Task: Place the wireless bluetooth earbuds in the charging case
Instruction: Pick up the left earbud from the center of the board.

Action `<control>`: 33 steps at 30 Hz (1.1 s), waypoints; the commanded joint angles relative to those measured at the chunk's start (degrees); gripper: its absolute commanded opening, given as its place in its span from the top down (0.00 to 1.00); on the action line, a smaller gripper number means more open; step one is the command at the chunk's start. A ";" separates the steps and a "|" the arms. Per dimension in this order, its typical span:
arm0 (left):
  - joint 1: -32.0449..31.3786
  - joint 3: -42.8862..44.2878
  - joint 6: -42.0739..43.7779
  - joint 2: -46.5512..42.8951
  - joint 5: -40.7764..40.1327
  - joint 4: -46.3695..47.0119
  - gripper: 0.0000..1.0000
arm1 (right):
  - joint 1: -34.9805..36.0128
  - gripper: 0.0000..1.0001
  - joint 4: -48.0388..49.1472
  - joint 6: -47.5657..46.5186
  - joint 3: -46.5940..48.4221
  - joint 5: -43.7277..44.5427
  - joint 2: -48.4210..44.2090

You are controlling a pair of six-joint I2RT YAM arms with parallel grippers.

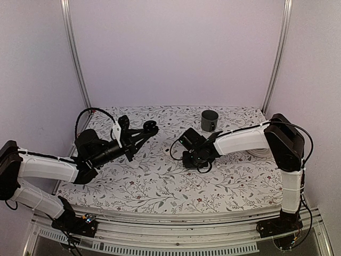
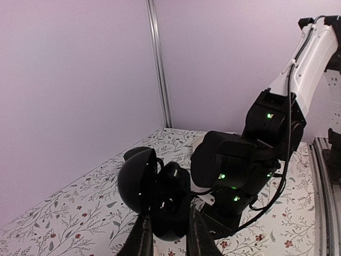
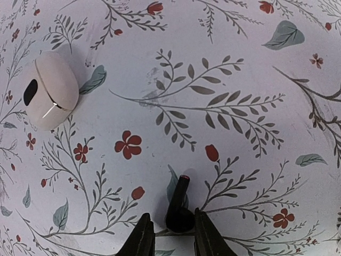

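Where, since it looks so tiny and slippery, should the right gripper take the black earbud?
Probably grip the earbud by its rounded body, from above, right gripper straddling it: it lies flat, thin stem pointing away, body widest.

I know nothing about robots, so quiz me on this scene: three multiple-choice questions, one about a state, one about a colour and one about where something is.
1. How is the charging case in the left gripper?
A. lid shut
B. lid swung open
C. lying on its side on the cloth

2. What colour is the mug?
A. grey
B. red
C. yellow

3. Where is the earbud that the right wrist camera sees?
A. inside the mug
B. inside the charging case
C. on the table, between the fingers of the right gripper

Answers:
1 B: the left wrist view shows the domed lid tipped back while the fingers clamp the base.
2 A: the top view shows a dark grey mug at the back.
3 C: it lies on the floral surface with a finger on either side.
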 commanded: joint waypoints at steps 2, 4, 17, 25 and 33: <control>0.63 0.98 -0.50 -0.65 0.11 0.16 1.00 | 0.24 0.73 -1.87 0.64 1.04 1.45 2.01; 0.63 0.98 -0.53 -0.65 0.11 0.21 1.00 | 0.24 0.73 -2.16 0.72 1.16 1.51 2.30; 0.65 0.82 -0.43 -0.47 -0.04 0.20 1.00 | 0.18 0.80 -2.76 -0.11 1.81 1.34 3.40; 0.67 0.40 0.96 0.85 -1.43 1.87 1.00 | -0.62 0.87 -2.34 -4.89 0.03 -0.67 -1.88; 0.65 0.86 6.21 7.61 -1.66 7.79 1.00 | -3.83 0.87 1.56 -17.43 -6.02 -14.80 -13.88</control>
